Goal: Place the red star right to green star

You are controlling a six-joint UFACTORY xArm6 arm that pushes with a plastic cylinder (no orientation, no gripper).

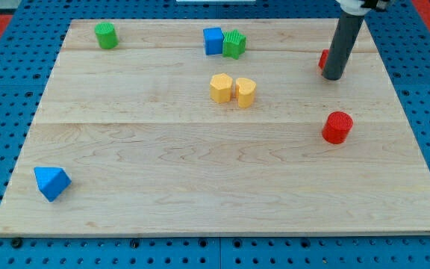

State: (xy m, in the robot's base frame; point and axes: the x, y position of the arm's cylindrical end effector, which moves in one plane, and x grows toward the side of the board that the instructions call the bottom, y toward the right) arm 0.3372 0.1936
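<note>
Board (200, 164) early in task: red star not yet placed.
No claw, bare rod grasping nothing; my tip (332, 78) touches red star (323, 60), mostly hidden behind it, well right of green star (234, 43) beside blue cube (213, 40).

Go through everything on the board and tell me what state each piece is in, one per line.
My tip: down on the board, touching red star.
Red star: mostly hidden behind the rod.
Green star: touching blue cube.
Yellow blocks: paired, touching.
Red cylinder: upright, alone.
</note>
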